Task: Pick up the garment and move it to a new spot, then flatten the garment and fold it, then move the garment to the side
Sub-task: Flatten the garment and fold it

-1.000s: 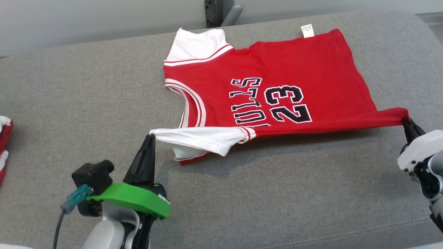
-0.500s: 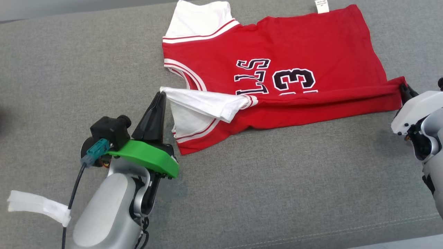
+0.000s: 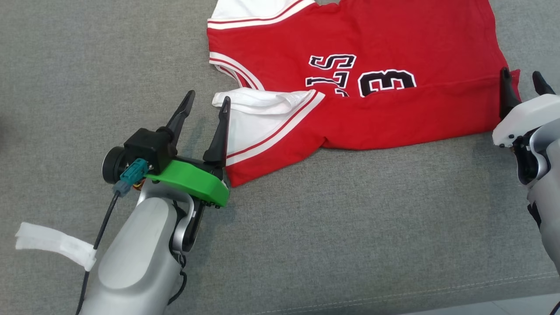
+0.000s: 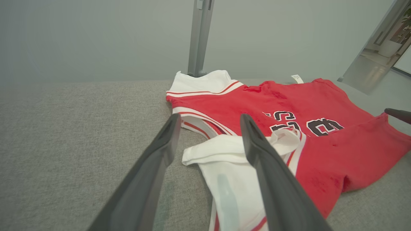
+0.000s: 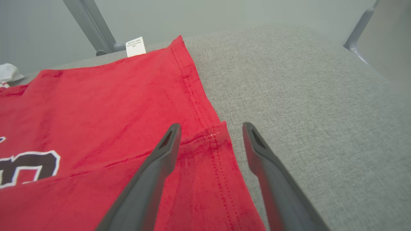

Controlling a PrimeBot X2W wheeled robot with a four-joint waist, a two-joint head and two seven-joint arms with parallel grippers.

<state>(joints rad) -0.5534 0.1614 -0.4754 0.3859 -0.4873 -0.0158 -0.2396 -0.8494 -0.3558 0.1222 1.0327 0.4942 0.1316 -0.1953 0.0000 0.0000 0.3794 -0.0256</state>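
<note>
Garment corners between each arm's spread fingers

The left gripper comes up from the bottom of the frame. Its jaws are wide apart and hold nothing. A red basketball jersey with black and white letters lies on the grey cushion, from the middle to the right side. Its white sleeve is in the lower middle, partly behind the right-hand finger. A small white tag sticks out at the jersey's far edge. A grey metal post stands at the top middle. The right gripper's fingertip pokes in at the right edge.
</note>
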